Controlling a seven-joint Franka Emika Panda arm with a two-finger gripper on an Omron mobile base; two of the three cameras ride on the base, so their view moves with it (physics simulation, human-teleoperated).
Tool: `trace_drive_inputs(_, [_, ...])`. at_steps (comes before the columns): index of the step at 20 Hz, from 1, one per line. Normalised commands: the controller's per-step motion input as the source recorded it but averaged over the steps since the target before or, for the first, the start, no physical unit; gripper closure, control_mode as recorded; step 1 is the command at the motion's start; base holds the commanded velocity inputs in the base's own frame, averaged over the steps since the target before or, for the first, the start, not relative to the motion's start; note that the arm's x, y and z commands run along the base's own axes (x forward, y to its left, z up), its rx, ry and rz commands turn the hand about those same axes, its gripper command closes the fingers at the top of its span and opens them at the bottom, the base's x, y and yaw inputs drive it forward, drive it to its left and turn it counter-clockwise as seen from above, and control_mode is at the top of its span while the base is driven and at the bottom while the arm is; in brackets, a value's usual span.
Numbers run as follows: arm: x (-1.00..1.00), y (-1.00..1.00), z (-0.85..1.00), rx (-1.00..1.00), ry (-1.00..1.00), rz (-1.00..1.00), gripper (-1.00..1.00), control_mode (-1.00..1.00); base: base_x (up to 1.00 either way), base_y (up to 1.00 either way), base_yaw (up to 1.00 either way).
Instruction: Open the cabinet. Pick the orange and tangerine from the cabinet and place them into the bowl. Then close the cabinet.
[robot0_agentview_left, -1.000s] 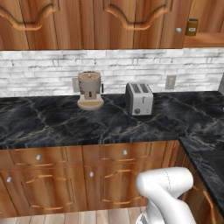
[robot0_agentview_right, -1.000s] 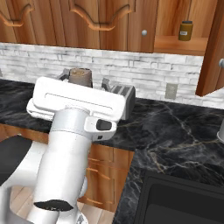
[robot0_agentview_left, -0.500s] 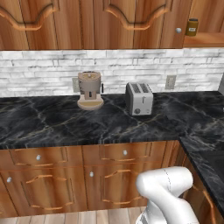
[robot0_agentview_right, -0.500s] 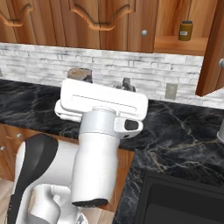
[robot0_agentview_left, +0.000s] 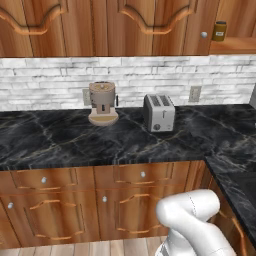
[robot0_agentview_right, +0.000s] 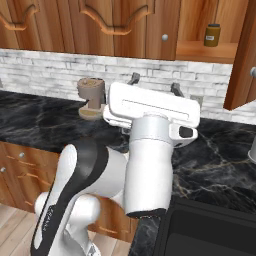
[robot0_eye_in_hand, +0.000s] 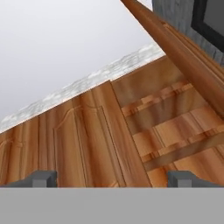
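Claw (robot0_agentview_right: 152, 85): raised and shifted rightward in the right base view over the last second; hand block now higher against the backsplash, fingers pointing up toward the cabinet (robot0_agentview_right: 120, 25). Arm elbow (robot0_agentview_left: 192, 212): risen in left base view.

White arm raised, gripper (robot0_agentview_right: 152, 84) pointing up, fingers (robot0_agentview_right: 133, 78) spread wide, empty

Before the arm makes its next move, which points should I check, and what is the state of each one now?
1. The gripper is open and holds nothing: ok.
2. The cabinet door stands open: ok.
3. The gripper faces the open shelves: ok.
4. The orange and tangerine are located: cannot tell; on the lower shelf I can make out only a small jar.
5. The bowl position is known: cannot tell.
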Motion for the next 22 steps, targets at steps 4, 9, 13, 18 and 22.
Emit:
trace_drive_inputs(4, [0.82, -0.34, 0.00, 0.01, 0.00, 0.08, -1.00, -1.00, 0.00, 0.00, 0.00])
trace_drive_inputs(9, [0.90, -0.25, 0.00, 0.00, 0.00, 0.07, -1.00, -1.00, 0.00, 0.00, 0.00])
trace_drive_inputs(13, [0.19, -0.41, 0.00, 0.03, -0.01, 0.02, -1.00, -1.00, 0.00, 0.00, 0.00])
trace_drive_inputs(18, [-1.00, -0.59, 0.05, 0.13, -0.05, -0.17, -1.00, -1.00, 0.00, 0.00, 0.00])
trace_drive_inputs(22, [-0.10, -0.01, -0.02, -0.03, 0.02, -0.02, -1.00, -1.00, 0.00, 0.00, 0.00])
